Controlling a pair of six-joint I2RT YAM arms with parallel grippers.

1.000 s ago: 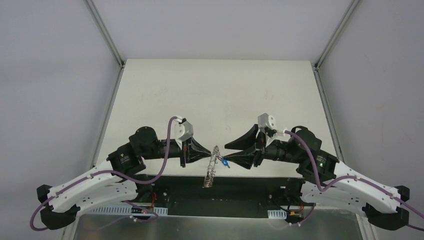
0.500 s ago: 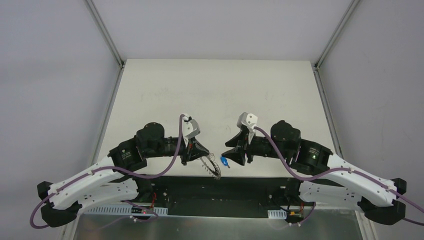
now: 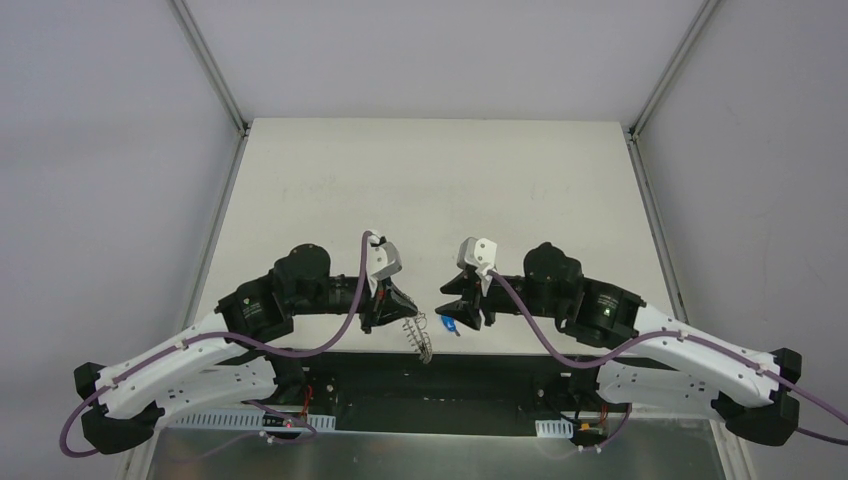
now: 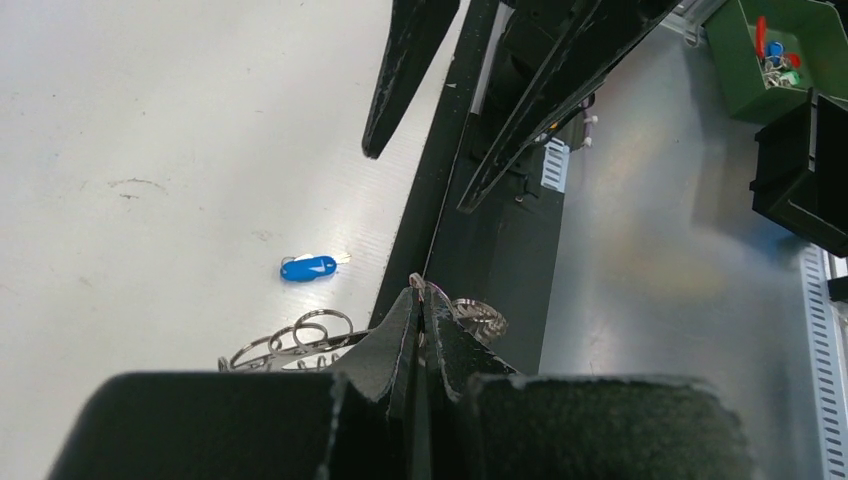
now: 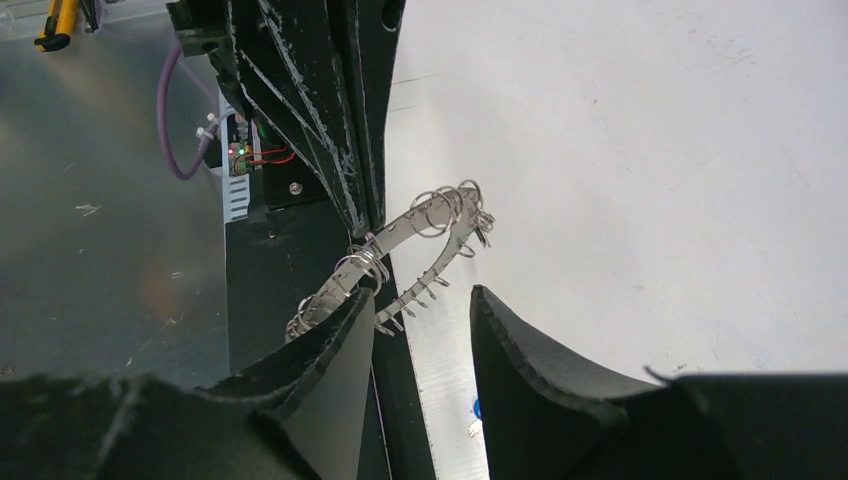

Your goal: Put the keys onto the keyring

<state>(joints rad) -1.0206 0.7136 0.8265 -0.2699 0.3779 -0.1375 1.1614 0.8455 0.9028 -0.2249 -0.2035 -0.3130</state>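
My left gripper (image 3: 403, 312) (image 4: 418, 287) is shut on the rim of the keyring (image 3: 421, 336), a flat ring fringed with silver wire loops (image 4: 292, 336), and holds it tilted over the table's near edge. In the right wrist view the keyring (image 5: 425, 222) hangs just beyond my right gripper (image 5: 422, 295). My right gripper (image 3: 448, 307) is open and empty, facing the ring, its left fingertip close to the loops. The blue-tagged key (image 3: 450, 325) lies on the table below it, also seen in the left wrist view (image 4: 308, 267). The black-tagged key is out of view.
The white table (image 3: 420, 200) stretches away behind both grippers. A black strip (image 3: 450, 372) runs along its near edge, with a metal floor beyond. A green bin (image 4: 790, 45) and a black bin (image 4: 810, 165) stand off the table.
My right gripper has moved left toward the keyring, staying open, with the blue key lying below it. My left gripper has turned, tilting the ring lower.
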